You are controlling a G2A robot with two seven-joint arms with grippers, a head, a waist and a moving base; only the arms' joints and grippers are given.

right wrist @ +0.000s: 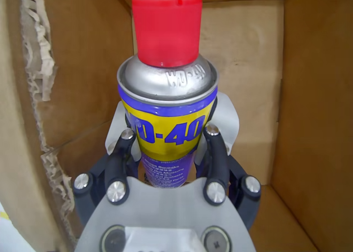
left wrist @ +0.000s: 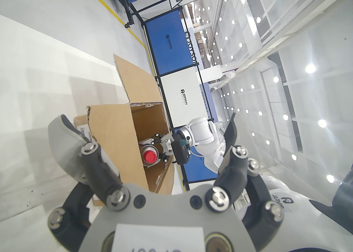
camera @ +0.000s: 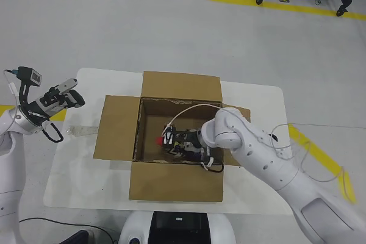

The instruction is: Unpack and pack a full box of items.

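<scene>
Right pincer [right wrist: 169, 137] is clamped round the spray can [right wrist: 166, 93] mid-body, red cap [right wrist: 166, 29] free, which looks like a secure hold for transfer. Can is inside the box [camera: 177, 183], held sideways, cap toward the left wall. Flaps are splayed over the counter [camera: 256, 104] for access. Left pincer [camera: 66, 93] is spread wide and empty, beyond the left flap, clear of the opening.
</scene>
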